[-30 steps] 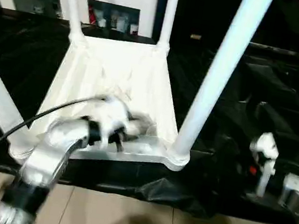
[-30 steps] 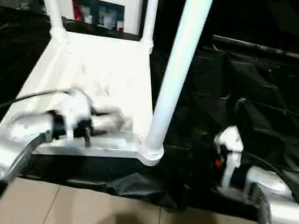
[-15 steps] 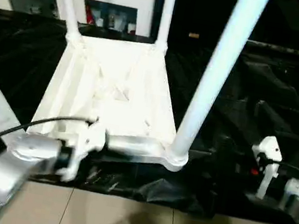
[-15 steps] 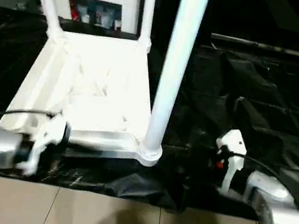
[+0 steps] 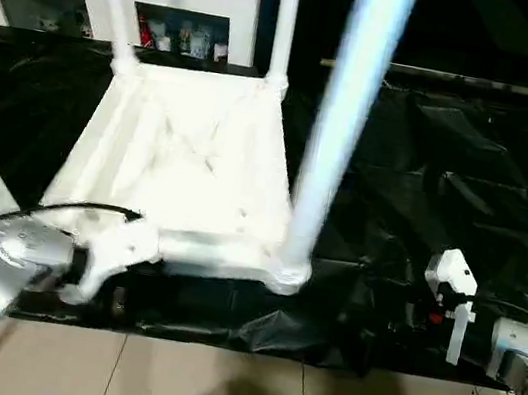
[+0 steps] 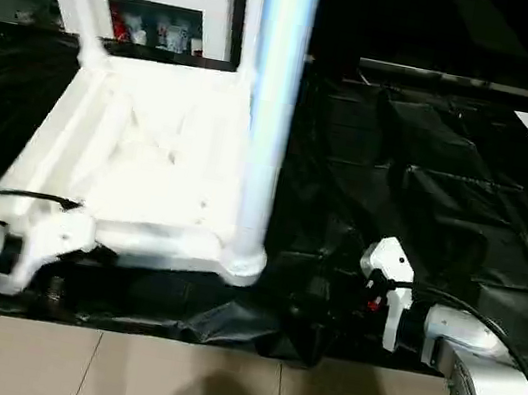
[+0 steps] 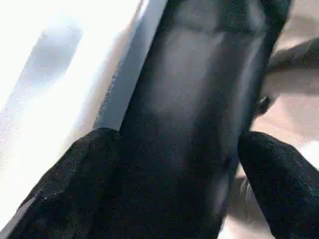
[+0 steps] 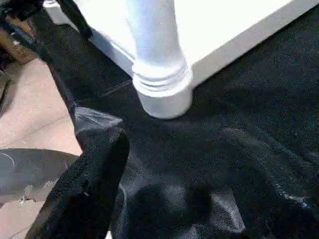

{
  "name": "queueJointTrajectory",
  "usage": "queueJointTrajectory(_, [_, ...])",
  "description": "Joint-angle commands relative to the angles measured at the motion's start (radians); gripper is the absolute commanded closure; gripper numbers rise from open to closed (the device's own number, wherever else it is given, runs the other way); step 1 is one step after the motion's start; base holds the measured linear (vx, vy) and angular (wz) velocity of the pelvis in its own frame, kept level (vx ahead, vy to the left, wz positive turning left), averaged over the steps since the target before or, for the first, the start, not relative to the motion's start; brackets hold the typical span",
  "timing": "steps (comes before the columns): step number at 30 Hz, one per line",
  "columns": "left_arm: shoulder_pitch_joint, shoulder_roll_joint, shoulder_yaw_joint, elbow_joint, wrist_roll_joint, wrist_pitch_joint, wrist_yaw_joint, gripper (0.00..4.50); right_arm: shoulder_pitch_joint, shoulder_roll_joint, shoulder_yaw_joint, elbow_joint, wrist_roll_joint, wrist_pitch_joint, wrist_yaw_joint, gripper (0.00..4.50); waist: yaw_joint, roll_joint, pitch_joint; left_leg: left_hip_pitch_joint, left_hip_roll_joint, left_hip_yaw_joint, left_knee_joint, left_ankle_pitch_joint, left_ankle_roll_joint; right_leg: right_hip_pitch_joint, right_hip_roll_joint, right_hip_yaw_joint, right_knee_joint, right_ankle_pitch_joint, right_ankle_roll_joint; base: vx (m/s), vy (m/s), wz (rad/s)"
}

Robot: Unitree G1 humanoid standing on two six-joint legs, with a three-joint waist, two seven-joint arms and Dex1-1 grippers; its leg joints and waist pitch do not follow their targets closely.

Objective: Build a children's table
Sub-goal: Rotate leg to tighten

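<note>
The left gripper point(image 5: 105, 267) has pulled back off the tabletop point(image 5: 184, 159) to just beside its near edge, jaws apart on nothing. The tabletop lies upside down on the black-draped table point(image 5: 473, 162), legs point(image 5: 343, 120) standing in its corner sockets. Well right of the tabletop, the right gripper point(image 5: 448, 309) hovers, jaws apart.

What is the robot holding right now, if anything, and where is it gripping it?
Nothing. The left end effector is open beside the tabletop edge; the right end effector hovers over the black cover, apart from the near leg.
</note>
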Motion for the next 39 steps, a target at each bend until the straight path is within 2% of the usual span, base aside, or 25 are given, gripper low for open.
queueJointTrajectory(1, [0.007,-0.004,0.072,-0.028,-0.019,-0.017,0.044,0.03,0.002,0.000,-0.006,-0.035,0.017,-0.009,0.000,1.30,0.006,-0.002,-0.051,0.010,0.014,-0.003,-0.069,-0.271,0.019,0.037,-0.037,0.035,-0.086,-0.329,-0.168,0.000,0.000,0.00])
queueJointTrajectory(3, [0.026,-0.068,0.154,-0.100,-0.101,-0.017,0.078,0.03,0.003,0.019,-0.040,-0.043,0.041,-0.005,-0.028,1.30,0.006,-0.002,-0.051,0.008,0.015,-0.003,-0.069,-0.269,0.016,0.040,-0.039,0.035,-0.083,-0.305,-0.184,0.000,0.000,0.00])
queueJointTrajectory(4, [0.044,-0.129,0.209,-0.154,-0.150,-0.021,0.122,0.03,0.009,0.032,-0.066,-0.052,0.056,0.010,-0.057,1.30,0.012,0.010,-0.053,0.012,0.018,-0.005,-0.069,-0.278,0.012,0.037,-0.041,0.034,-0.083,-0.293,-0.200,0.000,0.000,0.00])
queueJointTrajectory(6, [0.078,-0.223,0.267,-0.220,-0.191,-0.027,0.206,0.03,0.024,0.054,-0.096,-0.066,0.055,0.010,-0.116,1.30,0.014,0.005,-0.052,0.009,0.022,-0.004,-0.069,-0.290,0.010,0.038,-0.038,0.034,-0.081,-0.254,-0.219,0.000,0.000,0.00])
queueJointTrajectory(7, [0.109,-0.285,0.282,-0.246,-0.176,-0.032,0.286,0.03,0.035,0.075,-0.107,-0.072,0.033,0.002,-0.173,1.30,0.013,0.013,-0.050,0.007,0.020,-0.005,-0.069,-0.304,0.008,0.040,-0.036,0.033,-0.079,-0.257,-0.212,0.000,0.000,0.00])
queueJointTrajectory(8, [0.109,-0.285,0.282,-0.246,-0.176,-0.032,0.286,0.03,0.035,0.075,-0.107,-0.072,0.033,0.002,-0.173,1.30,0.012,0.004,-0.051,0.007,0.018,-0.003,-0.068,-0.305,0.010,0.040,-0.034,0.032,-0.085,-0.263,-0.196,0.000,0.000,0.00])
queueJointTrajectory(9, [0.180,-0.495,0.319,-0.241,-0.153,-0.069,0.541,0.03,0.047,0.203,-0.137,-0.055,-0.047,-0.031,-0.419,1.30,0.012,0.003,-0.050,0.006,0.015,-0.002,-0.067,-0.304,0.009,0.038,-0.033,0.033,-0.085,-0.279,-0.186,0.000,0.000,0.00])
queueJointTrajectory(10, [0.186,-0.516,0.325,-0.236,-0.150,-0.083,0.568,0.03,0.048,0.218,-0.140,-0.054,-0.053,-0.033,-0.443,1.30,0.002,-0.004,-0.048,-0.004,0.012,0.002,-0.064,-0.278,0.001,0.041,-0.033,0.030,-0.093,-0.293,-0.168,0.000,0.000,0.00])
queueJointTrajectory(11, [0.211,-0.578,0.347,-0.196,-0.159,-0.143,0.634,0.03,0.059,0.276,-0.140,-0.055,-0.090,-0.065,-0.536,1.30,0.003,-0.001,-0.049,0.002,0.007,0.001,-0.062,-0.298,-0.004,0.033,-0.035,0.031,-0.103,-0.379,-0.131,0.000,0.000,0.00])
queueJointTrajectory(13, [0.235,-0.596,0.332,-0.161,-0.106,-0.227,0.688,0.03,0.071,0.325,-0.139,-0.066,-0.097,-0.071,-0.594,1.30,0.001,-0.004,-0.061,-0.002,0.006,-0.006,-0.065,-0.281,0.000,0.039,-0.030,0.032,-0.101,-0.354,-0.094,0.000,0.000,0.00])
queueJointTrajectory(15, [0.245,-0.612,0.325,-0.134,-0.062,-0.254,0.736,0.03,0.079,0.361,-0.135,-0.071,-0.100,-0.082,-0.629,1.30,0.000,0.000,-0.060,-0.003,0.009,-0.009,-0.068,-0.268,0.003,0.038,-0.025,0.032,-0.098,-0.307,-0.078,0.000,0.000,0.00])
queueJointTrajectory(19, [0.252,-0.662,0.341,-0.097,-0.009,-0.281,0.818,0.03,0.090,0.428,-0.128,-0.066,-0.094,-0.096,-0.692,1.30,-0.002,0.002,-0.054,0.001,0.010,-0.010,-0.073,-0.322,-0.006,0.030,-0.029,0.032,-0.107,-0.387,-0.056,0.000,0.000,0.00])
queueJointTrajectory(25, [0.229,-0.656,0.331,-0.064,0.017,-0.341,0.872,0.03,0.086,0.426,-0.079,-0.066,-0.114,-0.103,-0.656,1.30,-0.002,0.006,-0.053,-0.001,0.010,-0.012,-0.076,-0.343,-0.010,0.030,-0.026,0.034,-0.104,-0.333,-0.060,0.000,0.000,0.00])
queueJointTrajectory(27, [0.228,-0.652,0.323,-0.061,0.021,-0.350,0.862,0.03,0.078,0.418,-0.076,-0.062,-0.114,-0.103,-0.647,1.30,0.000,0.007,-0.058,-0.009,0.011,-0.011,-0.069,-0.271,-0.002,0.029,-0.025,0.036,-0.097,-0.228,-0.086,0.000,0.000,0.00])
queueJointTrajectory(29, [0.232,-0.656,0.312,-0.059,0.032,-0.359,0.851,0.03,0.064,0.411,-0.075,-0.050,-0.120,-0.108,-0.647,1.30,-0.001,0.004,-0.067,-0.025,0.005,-0.006,-0.054,-0.106,0.036,0.025,-0.016,0.029,-0.081,-0.033,-0.137,0.000,0.000,0.00])
queueJointTrajectory(30, [0.233,-0.661,0.312,-0.058,0.033,-0.361,0.853,0.03,0.061,0.408,-0.074,-0.045,-0.121,-0.111,-0.647,1.30,-0.001,0.003,-0.076,-0.040,-0.008,0.002,-0.029,0.073,0.097,0.013,-0.007,0.020,-0.067,0.170,-0.185,0.000,0.000,0.00])
queueJointTrajectory(31, [0.234,-0.664,0.311,-0.057,0.036,-0.366,0.856,0.03,0.058,0.406,-0.073,-0.042,-0.124,-0.114,-0.646,1.30,0.002,0.010,-0.087,-0.043,-0.012,0.001,-0.018,0.165,0.130,0.004,-0.002,0.013,-0.054,0.278,-0.213,0.000,0.000,0.00])
queueJointTrajectory(32, [0.235,-0.660,0.307,-0.057,0.043,-0.365,0.857,0.03,0.058,0.405,-0.072,-0.041,-0.125,-0.116,-0.644,1.30,0.003,0.009,-0.117,-0.069,-0.040,0.002,0.026,0.411,0.258,-0.019,0.016,-0.007,-0.032,0.581,-0.264,-0.058,0.001,-0.02])
queueJointTrajectory(33, [0.237,-0.661,0.306,-0.057,0.045,-0.366,0.860,0.03,0.057,0.404,-0.071,-0.040,-0.128,-0.118,-0.642,1.30,0.003,0.003,-0.120,-0.077,-0.043,0.003,0.031,0.391,0.288,-0.024,0.014,-0.010,-0.039,0.576,-0.269,-0.109,0.001,-0.01])
queueJointTrajectory(34, [0.240,-0.659,0.303,-0.057,0.042,-0.372,0.861,0.03,0.058,0.403,-0.068,-0.041,-0.129,-0.120,-0.640,1.30,0.004,0.007,-0.112,-0.087,-0.036,0.003,0.029,0.226,0.312,-0.040,0.003,-0.012,-0.070,0.392,-0.276,-0.109,0.001,-0.01])
queueJointTrajectory(35, [0.243,-0.657,0.300,-0.057,0.038,-0.381,0.864,0.03,0.059,0.402,-0.064,-0.041,-0.129,-0.121,-0.638,1.30,0.003,0.010,-0.107,-0.087,-0.030,0.004,0.025,0.111,0.306,-0.042,-0.003,-0.017,-0.088,0.224,-0.264,-0.139,0.021,-0.01])
queueJointTrajectory(36, [0.246,-0.657,0.300,-0.056,0.034,-0.389,0.867,0.03,0.060,0.399,-0.059,-0.042,-0.132,-0.125,-0.632,1.30,0.000,0.011,-0.089,-0.062,-0.010,0.005,0.009,-0.197,0.235,-0.050,-0.010,-0.030,-0.124,-0.225,-0.203,-0.155,0.042,-0.04])
queueJointTrajectory(37, [0.247,-0.656,0.300,-0.055,0.033,-0.394,0.868,0.03,0.061,0.397,-0.054,-0.041,-0.134,-0.131,-0.628,1.30,-0.021,0.019,-0.061,-0.016,-0.001,-0.003,0.003,-0.501,0.118,-0.068,-0.003,-0.055,-0.153,-0.613,-0.075,-0.155,0.042,-0.04])
queueJointTrajectory(38, [0.249,-0.654,0.298,-0.056,0.034,-0.403,0.864,0.03,0.063,0.396,-0.050,-0.041,-0.137,-0.135,-0.627,1.30,-0.050,0.029,-0.036,0.021,0.013,-0.026,-0.021,-0.756,0.022,-0.061,0.035,-0.130,-0.194,-0.745,0.074,-0.186,0.040,-0.13])
queueJointTrajectory(39, [0.249,-0.654,0.298,-0.056,0.037,-0.407,0.865,0.03,0.062,0.395,-0.047,-0.039,-0.137,-0.139,-0.626,1.30,-0.030,0.063,-0.011,-0.056,0.065,-0.032,-0.134,-0.922,-0.002,0.005,0.049,-0.137,-0.048,-0.623,0.046,-0.234,0.035,-0.15])
